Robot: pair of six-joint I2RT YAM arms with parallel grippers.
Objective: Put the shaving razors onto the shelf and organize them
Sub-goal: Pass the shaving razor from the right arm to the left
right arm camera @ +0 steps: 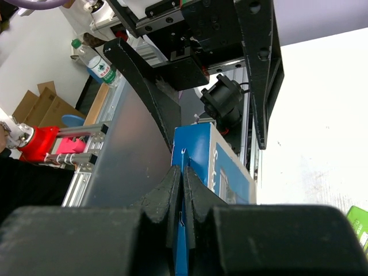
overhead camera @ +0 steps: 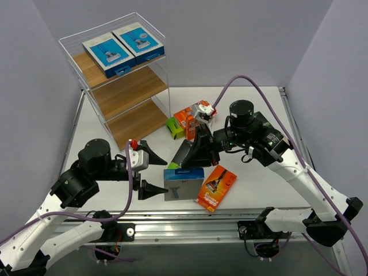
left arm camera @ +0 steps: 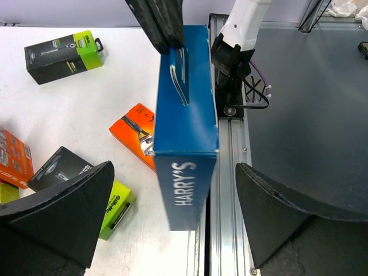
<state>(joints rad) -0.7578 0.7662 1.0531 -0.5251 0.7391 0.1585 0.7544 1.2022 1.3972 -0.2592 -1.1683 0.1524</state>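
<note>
Cardboard, flat and rectangular: three blue packs, two orange packs, two black packs with lime ends. Right pincer pressed together on the top edge of one blue pack, held in the air above the near part of the white tabletop. Left pincer spread wide, empty, just beside that pack. Other two side by side atop the wire-framed, wood-boarded shelf.

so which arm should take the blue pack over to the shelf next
Left. The left fingers stand open on either side of the blue pack, which the right fingers pinch by one end. The shelf also stands on the left arm's side.
</note>
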